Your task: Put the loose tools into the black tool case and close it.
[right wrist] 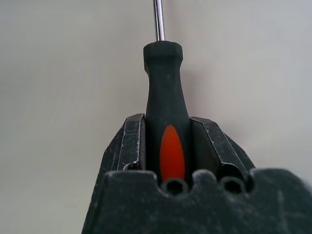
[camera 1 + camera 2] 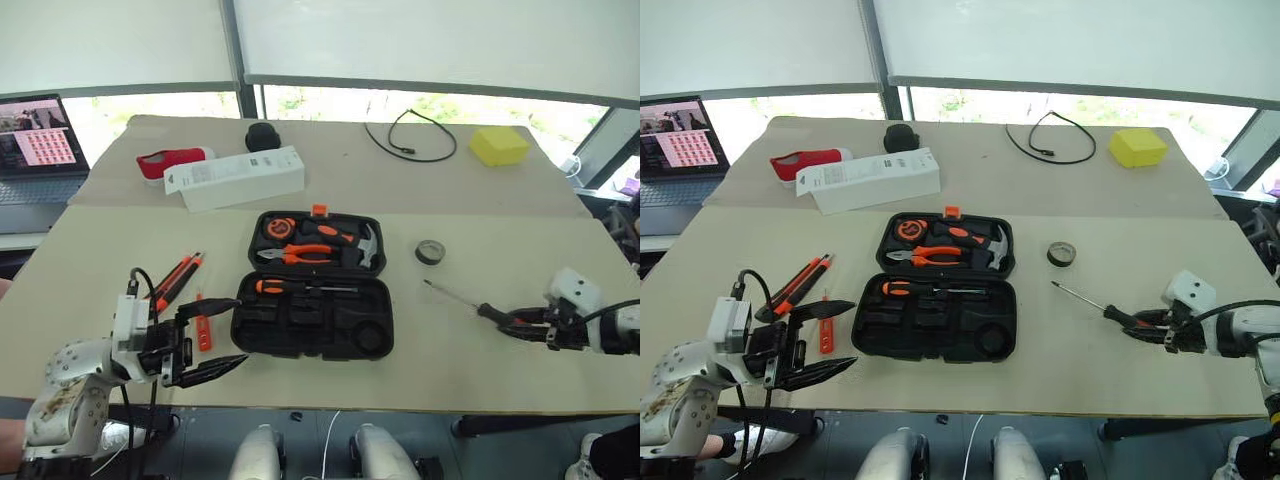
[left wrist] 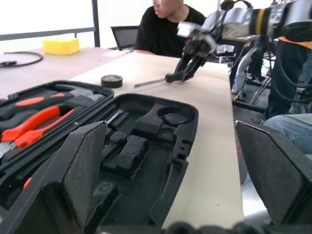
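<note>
our right claw [image 1: 165, 146] is clamped on the screwdriver [image 2: 1095, 306] handle to carry it to the open case [image 2: 935, 317]; left claw [image 2: 815, 345] apart.

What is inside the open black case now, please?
In the case, the lid half holds a tape measure, pliers and a hammer. The near half holds one screwdriver; its other slots look empty. What lies under these tools is covered.
</note>
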Robot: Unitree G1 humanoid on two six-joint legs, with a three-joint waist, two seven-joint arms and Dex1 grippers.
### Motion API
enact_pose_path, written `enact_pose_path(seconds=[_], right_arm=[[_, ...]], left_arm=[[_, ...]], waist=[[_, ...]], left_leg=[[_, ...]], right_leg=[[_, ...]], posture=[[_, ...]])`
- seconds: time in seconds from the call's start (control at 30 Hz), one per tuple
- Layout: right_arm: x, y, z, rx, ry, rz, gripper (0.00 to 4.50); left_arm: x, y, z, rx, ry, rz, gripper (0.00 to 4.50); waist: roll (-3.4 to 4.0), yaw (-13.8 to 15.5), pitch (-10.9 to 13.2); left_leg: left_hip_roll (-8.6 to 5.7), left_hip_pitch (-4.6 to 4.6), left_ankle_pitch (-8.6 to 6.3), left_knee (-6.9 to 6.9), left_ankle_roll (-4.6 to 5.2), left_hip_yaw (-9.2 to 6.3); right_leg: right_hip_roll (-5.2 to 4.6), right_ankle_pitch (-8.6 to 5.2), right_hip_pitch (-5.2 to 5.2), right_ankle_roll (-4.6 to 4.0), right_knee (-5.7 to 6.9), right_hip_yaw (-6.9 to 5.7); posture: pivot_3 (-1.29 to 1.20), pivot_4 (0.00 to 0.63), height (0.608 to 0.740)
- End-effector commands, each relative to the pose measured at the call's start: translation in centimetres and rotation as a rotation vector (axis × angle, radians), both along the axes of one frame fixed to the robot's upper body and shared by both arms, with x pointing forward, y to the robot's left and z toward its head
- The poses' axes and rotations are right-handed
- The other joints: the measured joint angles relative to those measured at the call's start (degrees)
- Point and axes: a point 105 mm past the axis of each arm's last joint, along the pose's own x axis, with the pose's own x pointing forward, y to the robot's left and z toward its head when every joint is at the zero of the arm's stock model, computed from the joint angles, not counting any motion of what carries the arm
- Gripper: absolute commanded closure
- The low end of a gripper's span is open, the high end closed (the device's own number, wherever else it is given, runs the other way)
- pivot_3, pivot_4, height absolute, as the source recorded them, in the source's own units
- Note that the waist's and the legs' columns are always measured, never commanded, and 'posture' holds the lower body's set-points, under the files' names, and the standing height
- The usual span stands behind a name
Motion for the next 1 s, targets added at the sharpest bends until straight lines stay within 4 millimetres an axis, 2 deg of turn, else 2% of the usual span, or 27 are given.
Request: enact_pose_path(seconds=[0.03, 0.1, 0.17, 0.23, 0.3, 0.43, 0.63, 0.93, 1.0], right_arm=[[0.7, 9.0, 4.8, 0.108, -0.090, 0.213, 3.47], [0.8, 12.4, 5.1, 0.122, -0.071, 0.251, 3.47], [1.5, 15.2, 4.1, 0.060, -0.045, 0.248, 3.47], [1.9, 17.2, 3.4, 0.002, -0.028, 0.268, 3.47], [2.1, 18.4, 2.9, -0.023, -0.010, 0.287, 3.47], [2.8, 18.9, 1.3, -0.164, -0.013, 0.306, 3.47], [3.1, 18.5, 0.3, -0.263, -0.021, 0.324, 3.47], [3.3, 19.5, -0.1, -0.236, -0.034, 0.337, 3.47], [3.4, 19.8, 0.6, -0.204, -0.064, 0.368, 2.47]], left_arm=[[-0.1, 1.2, 0.9, 0.007, -0.059, 0.097, 0.00], [-0.4, 1.6, 0.7, 0.012, -0.051, 0.128, 0.00], [-0.7, 2.1, 0.4, 0.016, -0.042, 0.163, 0.00], [-1.1, 2.5, 0.3, 0.024, -0.035, 0.192, 0.00], [-1.3, 2.9, 0.2, 0.035, -0.032, 0.212, 0.00], [-2.0, 3.5, -0.1, 0.057, -0.017, 0.247, 0.00], [-2.0, 3.6, -0.2, 0.062, -0.022, 0.267, 0.00], [-1.8, 3.4, -0.3, 0.067, -0.025, 0.263, 0.00], [-1.7, 3.5, -0.3, 0.069, -0.025, 0.266, 0.00]], waist=[[0.00, -0.73, 0.01], [-0.11, -0.66, 0.03], [-0.16, -0.35, 0.05], [-0.22, -0.01, 0.07], [-0.25, 0.97, 0.08], [-0.26, 1.76, 0.07], [-0.27, 1.58, 0.07], [-0.30, 1.21, 0.05], [-0.30, 1.20, 0.05]], left_leg=[[0.06, 0.07, 0.00, -0.05, 0.00, -0.06], [0.05, 0.10, 0.01, -0.09, -0.01, -0.20], [0.08, 0.06, 0.00, -0.09, -0.02, -0.19], [0.05, -0.04, 0.00, -0.09, -0.03, -0.10], [-0.06, -0.33, 0.01, -0.07, -0.03, -0.08], [-0.12, -1.06, 0.02, 0.12, -0.03, -0.02], [-0.08, -1.03, 0.01, 0.11, -0.03, -0.01], [-0.04, -0.96, 0.01, 0.11, -0.03, -0.02], [-0.03, -0.95, 0.02, 0.11, -0.03, -0.02]], right_leg=[[0.04, 0.02, 0.00, -0.05, 0.03, 0.01], [0.11, 0.00, 0.03, -0.13, 0.07, -0.10], [0.10, -0.04, 0.00, -0.20, 0.08, -0.18], [-0.05, -0.03, -0.14, -0.22, 0.06, -0.20], [-0.15, -0.03, -0.44, -0.19, 0.05, -0.23], [-0.22, 0.08, -1.10, -0.07, 0.12, -0.23], [-0.15, 0.09, -1.08, -0.10, 0.13, -0.26], [-0.08, 0.09, -1.05, -0.12, 0.20, -0.26], [-0.07, 0.09, -1.06, -0.13, 0.25, -0.26]], posture=[[0.00, 0.150, 0.740], [0.00, 0.150, 0.740], [0.00, 0.150, 0.740], [0.00, 0.150, 0.740], [0.00, 0.150, 0.740], [0.00, 0.150, 0.740], [0.00, 0.150, 0.740], [0.00, 0.150, 0.740], [0.00, 0.150, 0.740]])
